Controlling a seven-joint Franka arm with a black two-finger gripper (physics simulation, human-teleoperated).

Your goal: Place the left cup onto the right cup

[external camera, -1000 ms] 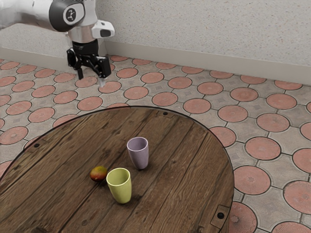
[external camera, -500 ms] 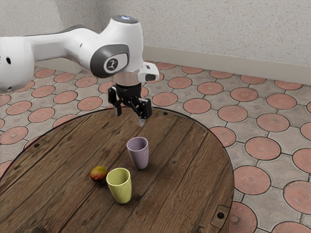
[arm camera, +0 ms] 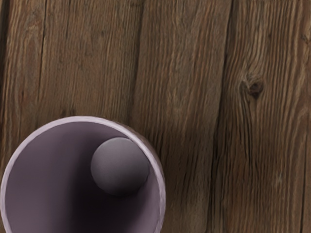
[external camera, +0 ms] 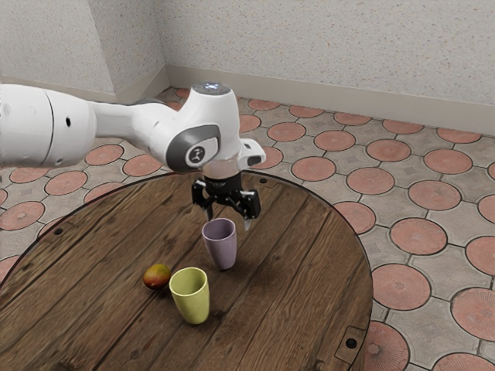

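A purple cup [external camera: 220, 243] stands upright near the middle of the round wooden table [external camera: 309, 263]. A yellow-green cup [external camera: 190, 294] stands upright just in front of it, toward the exterior view's left. My gripper [external camera: 228, 219] hangs open directly above the purple cup's rim, fingers pointing down and touching nothing. In the wrist view I look down into the purple cup [arm camera: 73, 179], with its round inner bottom visible and bare wood planks beside it.
A small red-yellow fruit [external camera: 157, 275] lies on the table just left of the yellow-green cup. The table's rim curves close behind my gripper. Tiled floor surrounds the table, and a wall runs along the back.
My arm has swung from the back left, over the floor, toward the table's middle and lowered. The gripper now sits just above the purple cup. Cups and fruit have not moved.
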